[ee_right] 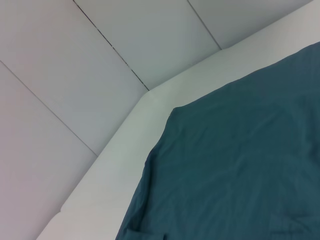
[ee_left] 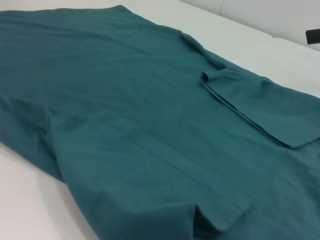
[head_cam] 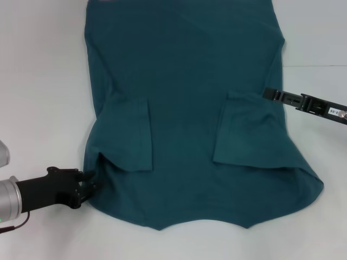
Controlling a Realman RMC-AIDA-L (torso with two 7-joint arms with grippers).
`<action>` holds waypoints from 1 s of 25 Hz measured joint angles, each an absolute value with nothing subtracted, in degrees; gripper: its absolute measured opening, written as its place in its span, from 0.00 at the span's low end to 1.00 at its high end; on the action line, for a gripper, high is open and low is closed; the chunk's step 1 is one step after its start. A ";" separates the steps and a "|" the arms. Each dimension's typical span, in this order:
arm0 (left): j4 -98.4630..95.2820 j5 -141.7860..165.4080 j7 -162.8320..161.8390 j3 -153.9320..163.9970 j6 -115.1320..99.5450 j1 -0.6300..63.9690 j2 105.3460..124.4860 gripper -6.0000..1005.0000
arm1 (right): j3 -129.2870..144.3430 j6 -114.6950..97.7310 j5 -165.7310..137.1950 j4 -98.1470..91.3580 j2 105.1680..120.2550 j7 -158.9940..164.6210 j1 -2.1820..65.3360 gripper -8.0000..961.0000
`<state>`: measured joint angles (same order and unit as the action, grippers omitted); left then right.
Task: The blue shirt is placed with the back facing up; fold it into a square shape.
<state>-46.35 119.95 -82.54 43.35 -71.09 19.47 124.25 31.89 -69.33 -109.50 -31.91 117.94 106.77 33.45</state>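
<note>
The blue shirt (head_cam: 184, 108) lies flat on the white table, plain side up, collar end toward me and hem at the far edge. Both sleeves are folded inward onto the body, one on the left (head_cam: 130, 135) and one on the right (head_cam: 244, 130). My left gripper (head_cam: 93, 181) is open at the shirt's near-left shoulder edge, its fingers either side of the cloth edge. My right gripper (head_cam: 267, 93) is above the shirt's right side edge by the folded sleeve. The left wrist view shows the shirt (ee_left: 125, 125) and a folded sleeve (ee_left: 260, 105). The right wrist view shows the shirt's far part (ee_right: 240, 165).
The white table (head_cam: 38, 81) extends left and right of the shirt. The right wrist view shows the table's far corner (ee_right: 145, 100) and a panelled wall (ee_right: 75, 60) behind it. A dark part of the right arm (ee_left: 314, 36) shows in the left wrist view.
</note>
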 joint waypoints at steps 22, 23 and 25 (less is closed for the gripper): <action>-49.87 121.74 -86.16 42.98 -72.99 18.70 124.18 0.01 | 31.28 -69.35 -109.41 -31.90 117.93 106.78 33.35 0.93; -50.40 121.75 -86.56 42.82 -73.59 18.51 124.15 0.01 | 31.28 -69.35 -109.41 -31.90 117.93 106.78 33.33 0.93; -51.32 121.77 -87.10 42.63 -74.28 18.11 124.13 0.01 | 31.28 -69.34 -109.41 -31.91 117.89 106.78 33.29 0.93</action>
<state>-51.32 121.77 -87.10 42.63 -74.28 18.11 124.13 31.29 -69.34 -109.41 -31.91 117.89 106.78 33.29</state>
